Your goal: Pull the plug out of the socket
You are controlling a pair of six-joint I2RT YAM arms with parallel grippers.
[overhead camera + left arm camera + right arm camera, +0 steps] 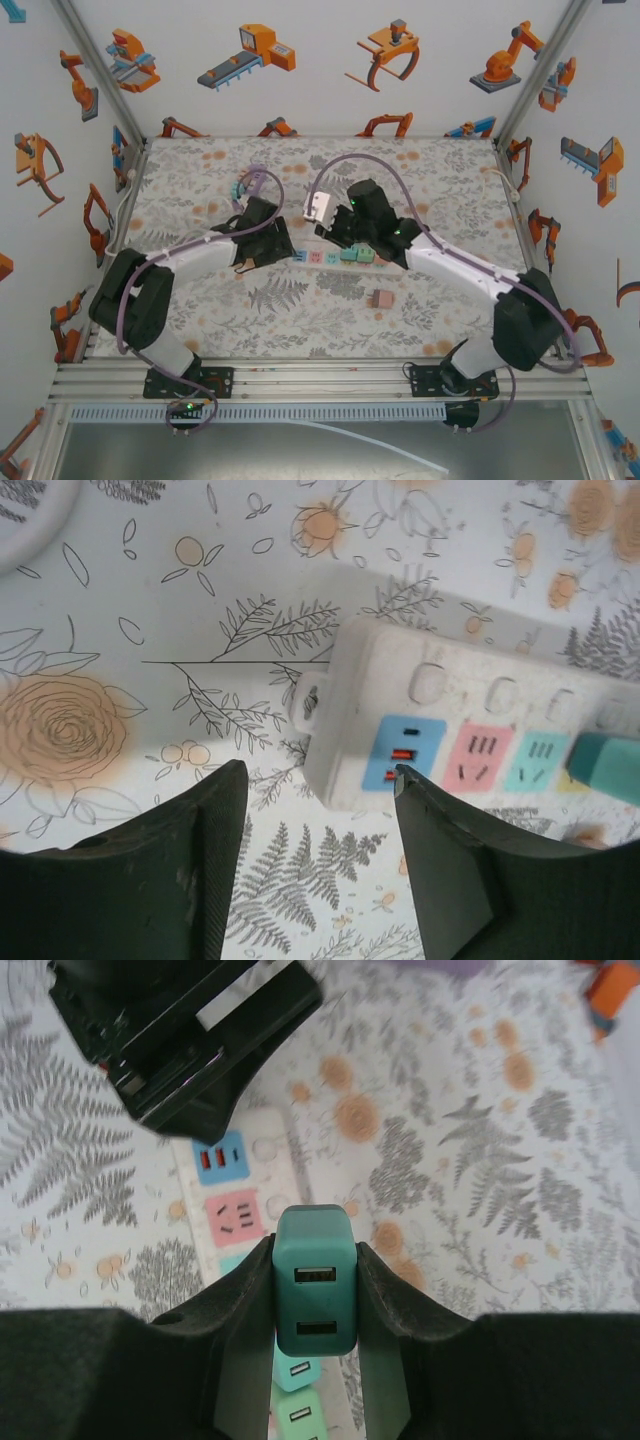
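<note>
Jaws of the right gripper are pressed flat against both sides of the teal block-shaped plastic plug, whose two USB ports face the wrist camera. That plug stands over the white plastic power strip, past its blue and pink outlets. Its pins are already clear of the socket. Two paler green plugs sit just behind it on the same strip.

At the strip's blue end, the left gripper has its dark jaws moderately apart, one tip just beside the strip's corner, holding nothing. A loose pinkish plug lies on the flower-printed tablecloth, well apart from the strip.

My read is that the pull itself is done. The next move calls for carrying the plug away and letting it go. With the left jaws off the strip, it lies on the table, parted from the plug.
</note>
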